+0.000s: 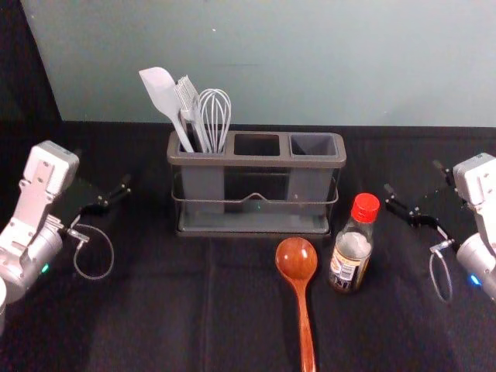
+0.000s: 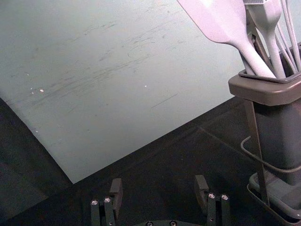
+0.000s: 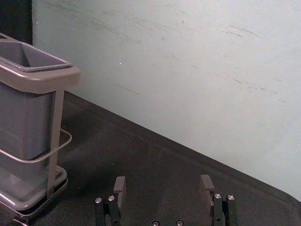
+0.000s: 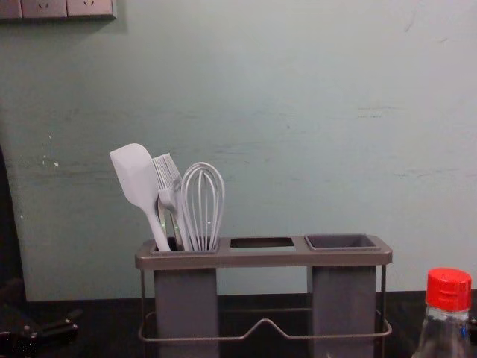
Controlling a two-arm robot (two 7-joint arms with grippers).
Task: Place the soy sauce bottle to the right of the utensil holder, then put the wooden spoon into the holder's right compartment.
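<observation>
A pale grey-green wall (image 1: 310, 85) with scuffs and specks rises behind a table spread with black cloth (image 1: 155, 310). On the cloth stands the clear glass soy sauce bottle (image 1: 353, 252) with a red cap and a printed label, upright, nearer the robot than the holder and close to its front right corner. Just to the bottle's left, the glossy reddish-brown wooden spoon (image 1: 296, 263) lies flat, its round bowl toward the holder and its handle toward the robot. Beyond them sits the long grey-brown utensil holder (image 1: 256, 161), with a thin wire rail along its front and three openings in a row. The left opening carries a light spatula with a flat blade (image 1: 159, 89), a pale bristled brush (image 1: 187, 97) and a white wire whisk (image 1: 215, 112), all standing head up; the right one is lined with a grey rectangular cup (image 1: 313, 144). To the left of the holder, well apart from it, hovers the left gripper (image 1: 103, 172), its fingers released and spread wide. To the right, beyond the bottle, hovers the right gripper (image 1: 413, 177), its fingers likewise released and wide apart. In the chest view, a socket panel (image 4: 89, 7) hangs high on the wall at left.
</observation>
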